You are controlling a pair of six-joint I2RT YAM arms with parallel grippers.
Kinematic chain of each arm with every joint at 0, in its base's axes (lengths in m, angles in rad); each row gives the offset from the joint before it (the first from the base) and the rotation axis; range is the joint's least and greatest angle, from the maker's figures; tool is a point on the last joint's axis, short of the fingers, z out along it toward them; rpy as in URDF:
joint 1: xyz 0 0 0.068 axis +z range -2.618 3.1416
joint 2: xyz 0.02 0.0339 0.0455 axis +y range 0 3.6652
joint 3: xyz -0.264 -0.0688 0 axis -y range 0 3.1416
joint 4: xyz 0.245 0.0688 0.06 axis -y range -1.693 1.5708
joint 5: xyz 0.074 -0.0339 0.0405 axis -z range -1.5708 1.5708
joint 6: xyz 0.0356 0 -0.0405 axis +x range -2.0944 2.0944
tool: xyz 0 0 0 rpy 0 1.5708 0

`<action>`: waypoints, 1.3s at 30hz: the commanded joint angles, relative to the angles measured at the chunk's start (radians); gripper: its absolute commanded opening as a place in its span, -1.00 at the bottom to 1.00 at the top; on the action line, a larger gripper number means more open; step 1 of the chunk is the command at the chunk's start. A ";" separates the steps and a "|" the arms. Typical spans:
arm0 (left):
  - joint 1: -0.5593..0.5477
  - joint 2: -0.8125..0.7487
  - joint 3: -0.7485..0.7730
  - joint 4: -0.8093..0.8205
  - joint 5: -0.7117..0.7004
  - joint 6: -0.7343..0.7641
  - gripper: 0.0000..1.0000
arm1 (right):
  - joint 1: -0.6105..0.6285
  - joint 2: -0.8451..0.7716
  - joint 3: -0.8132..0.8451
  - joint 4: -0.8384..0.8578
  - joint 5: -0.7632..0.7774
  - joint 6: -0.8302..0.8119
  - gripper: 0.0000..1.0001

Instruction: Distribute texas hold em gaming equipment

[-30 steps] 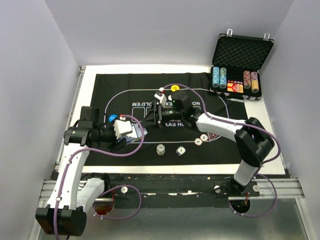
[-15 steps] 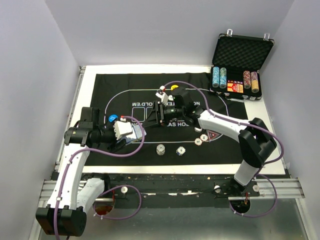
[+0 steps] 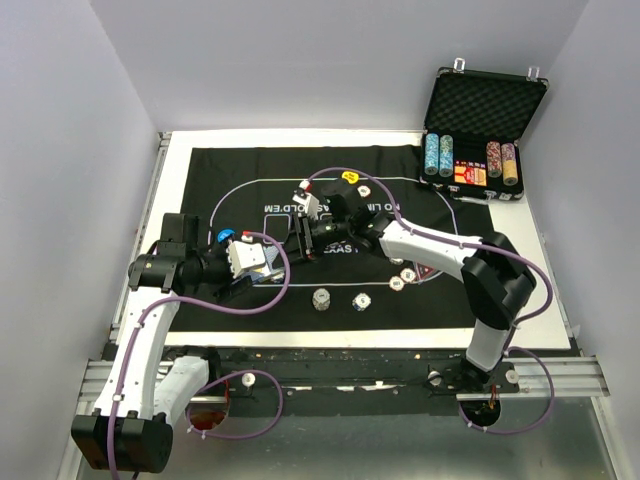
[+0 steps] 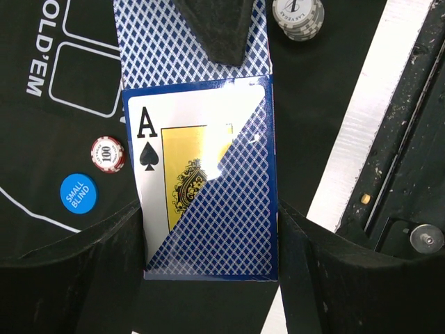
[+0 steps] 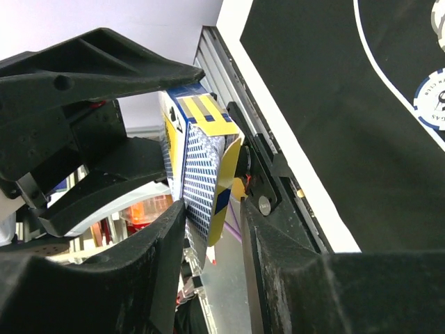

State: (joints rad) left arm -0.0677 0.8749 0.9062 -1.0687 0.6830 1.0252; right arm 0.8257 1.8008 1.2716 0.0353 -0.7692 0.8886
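Off the left wrist we see the left gripper (image 4: 210, 226) clamped on the deck box (image 4: 229, 202), while only the right wrist shows the right gripper (image 5: 211, 226) straddling its end, pinching or not we cannot tell.

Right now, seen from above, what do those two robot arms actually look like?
Both the left arm and right arm have smooth white tube-like links joined by chunky black joints. A thin purple cable loops loosely along each. Their fingers are broad, matte black wedges. No markings are readable.
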 commanded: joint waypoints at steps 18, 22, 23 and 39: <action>-0.006 -0.039 0.013 0.012 0.020 0.019 -0.09 | -0.014 -0.029 -0.003 -0.118 0.068 -0.069 -0.26; -0.006 -0.042 0.010 0.015 0.024 0.015 -0.09 | -0.030 -0.047 -0.005 -0.147 0.079 -0.088 -0.26; -0.006 -0.040 0.008 0.016 0.027 0.015 -0.09 | -0.034 -0.050 -0.003 -0.155 0.079 -0.091 -0.27; -0.006 -0.040 -0.004 0.016 0.021 0.016 -0.09 | -0.082 -0.110 -0.014 -0.206 0.097 -0.120 -0.35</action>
State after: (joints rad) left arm -0.0696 0.8528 0.9062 -1.0786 0.6624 1.0279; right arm 0.7685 1.7325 1.2709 -0.1295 -0.6964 0.7914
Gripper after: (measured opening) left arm 0.718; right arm 0.349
